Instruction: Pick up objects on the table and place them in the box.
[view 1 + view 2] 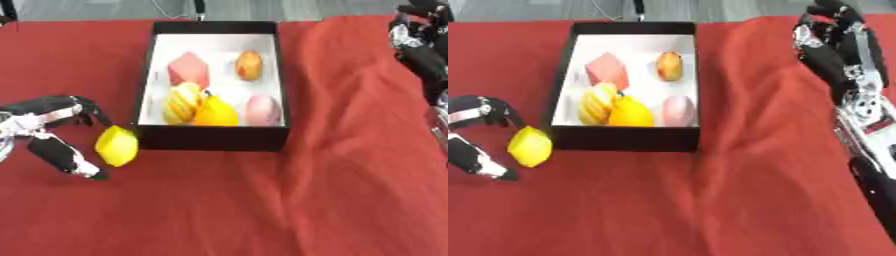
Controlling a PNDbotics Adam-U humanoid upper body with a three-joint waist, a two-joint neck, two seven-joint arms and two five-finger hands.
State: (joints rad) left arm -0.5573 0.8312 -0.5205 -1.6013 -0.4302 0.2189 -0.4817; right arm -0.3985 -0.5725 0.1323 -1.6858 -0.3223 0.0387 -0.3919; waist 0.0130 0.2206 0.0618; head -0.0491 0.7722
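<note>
Red cloth (332,175) covers the bench, rumpled into folds on the right half. At its left edge the left hand (39,127) lies spread wide, fingers and thumb apart and gripping nothing, with a yellow faceted block (116,145) just beside its fingertips and up against the front wall of the black box (210,139). Inside that white-floored box sit a pink block (188,70), an orange-red fruit (249,65), a striped yellow fruit (182,102), a yellow pear-like fruit (216,112) and a pink fruit (262,110), while the right hand (833,42) hangs at the far right, fingers loosely straight, well apart from everything.
</note>
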